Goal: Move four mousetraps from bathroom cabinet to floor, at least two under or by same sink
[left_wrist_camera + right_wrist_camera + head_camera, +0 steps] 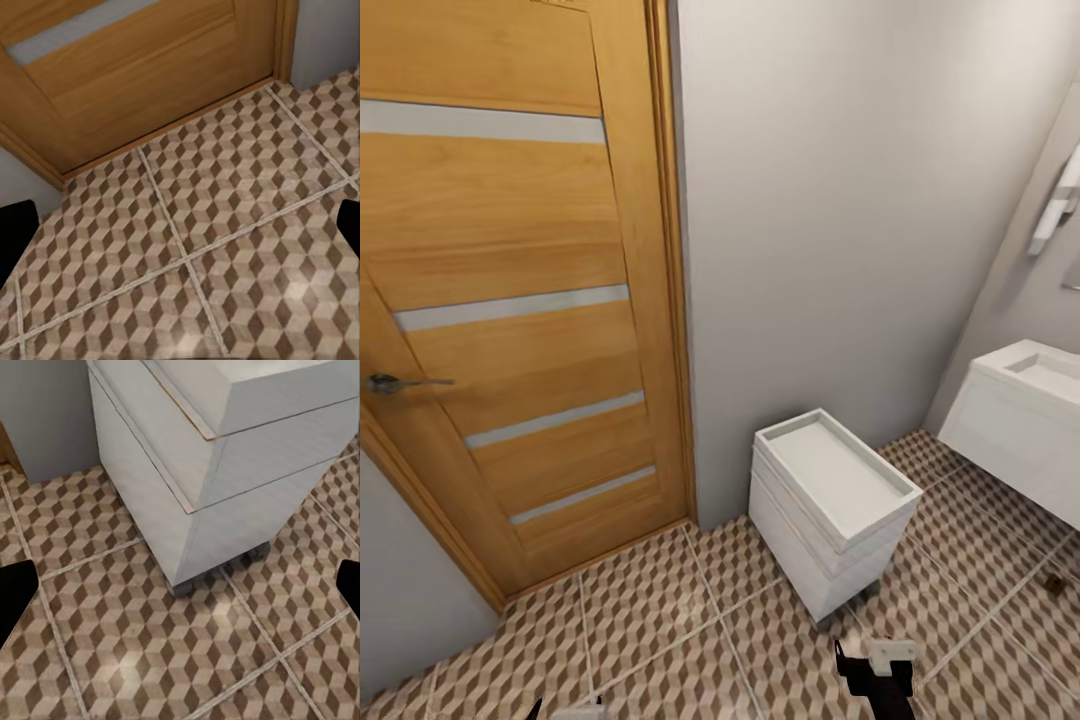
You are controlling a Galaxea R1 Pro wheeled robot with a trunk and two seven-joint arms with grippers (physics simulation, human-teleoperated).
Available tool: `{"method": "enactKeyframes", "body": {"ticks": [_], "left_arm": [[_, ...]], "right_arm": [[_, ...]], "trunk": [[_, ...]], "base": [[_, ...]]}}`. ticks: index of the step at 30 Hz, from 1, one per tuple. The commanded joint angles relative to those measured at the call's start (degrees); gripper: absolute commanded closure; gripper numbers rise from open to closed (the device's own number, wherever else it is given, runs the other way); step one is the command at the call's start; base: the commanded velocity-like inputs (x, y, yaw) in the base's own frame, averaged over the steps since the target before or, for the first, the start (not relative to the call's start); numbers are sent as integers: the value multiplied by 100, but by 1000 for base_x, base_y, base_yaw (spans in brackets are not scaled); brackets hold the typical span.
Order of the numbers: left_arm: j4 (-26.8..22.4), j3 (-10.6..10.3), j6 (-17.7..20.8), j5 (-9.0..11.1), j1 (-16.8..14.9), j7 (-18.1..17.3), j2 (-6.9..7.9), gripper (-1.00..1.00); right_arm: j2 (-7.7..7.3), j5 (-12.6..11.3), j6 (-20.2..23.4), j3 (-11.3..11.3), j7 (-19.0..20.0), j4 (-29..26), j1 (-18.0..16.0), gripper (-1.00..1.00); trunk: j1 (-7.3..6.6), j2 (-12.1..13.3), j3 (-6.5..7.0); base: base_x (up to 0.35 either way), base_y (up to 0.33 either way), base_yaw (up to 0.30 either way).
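From where I stand, one mousetrap [1054,583] seems to lie on the bathroom floor [660,610] at about three o'clock, below the bathroom sink [1025,415]. The right gripper [876,668] is nearer; both grippers' jaws stand apart, empty.

Ahead, low: small white boxy unit with recessed top [830,510] stands against the grey wall [840,200].
Left: closed orange-brown wooden door [510,300] blocks passage.
Right: white wall-hung basin vanity [1015,425]; cube-patterned tile floor [660,620] runs beneath it.
Open floor: between door and unit.
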Motion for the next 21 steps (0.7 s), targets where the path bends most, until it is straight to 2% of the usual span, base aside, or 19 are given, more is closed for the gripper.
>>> {"method": "enactKeyframes", "body": {"ticks": [1, 21], "left_arm": [[25, -50, -34, 58, -12, -2, -6, -100], [25, -50, -34, 58, -12, -2, -6, -100]], "right_arm": [[-3, -18, -6, 51, -35, -4, -1, -100], [0, -18, -6, 51, -35, -4, -1, -100]], "trunk": [[2, -10, -10], [2, -10, -10]], "base": [[0, 0, 291], [0, 0, 290]]}}
